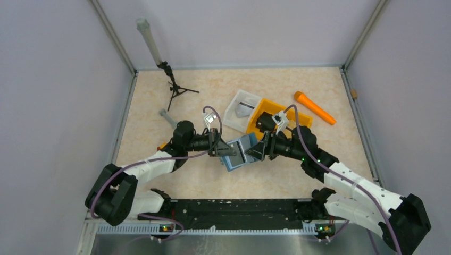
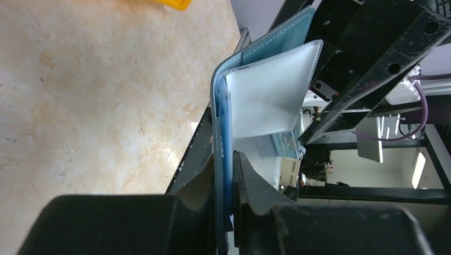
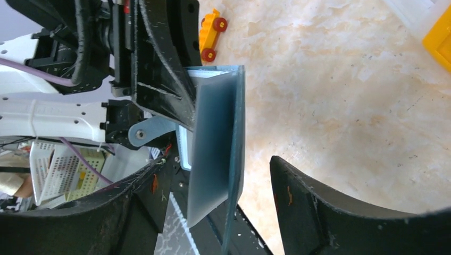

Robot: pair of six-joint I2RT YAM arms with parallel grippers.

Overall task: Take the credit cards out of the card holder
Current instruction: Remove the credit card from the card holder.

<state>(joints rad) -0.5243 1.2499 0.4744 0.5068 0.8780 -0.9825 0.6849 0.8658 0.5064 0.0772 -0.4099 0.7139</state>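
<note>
The teal-blue card holder [image 1: 239,151] is held open and off the table between my two grippers. My left gripper [image 1: 220,146] is shut on one of its flaps. In the left wrist view the jaws [image 2: 228,175] clamp the teal edge, and the pale inner flap of the card holder [image 2: 266,90] stands open above them. My right gripper [image 1: 258,150] is open. In the right wrist view its fingers [image 3: 218,164] stand either side of the card holder's other flap [image 3: 237,122] and a grey panel [image 3: 210,149] without touching them. I cannot pick out separate credit cards.
An orange-yellow divided bin [image 1: 276,114] and a white tray [image 1: 242,106] lie just behind the grippers. An orange cylinder [image 1: 314,107] lies at the back right. A small tripod [image 1: 175,87] and a grey bolt [image 1: 167,116] are at the back left. A small orange toy car [image 3: 211,32] sits by the left arm.
</note>
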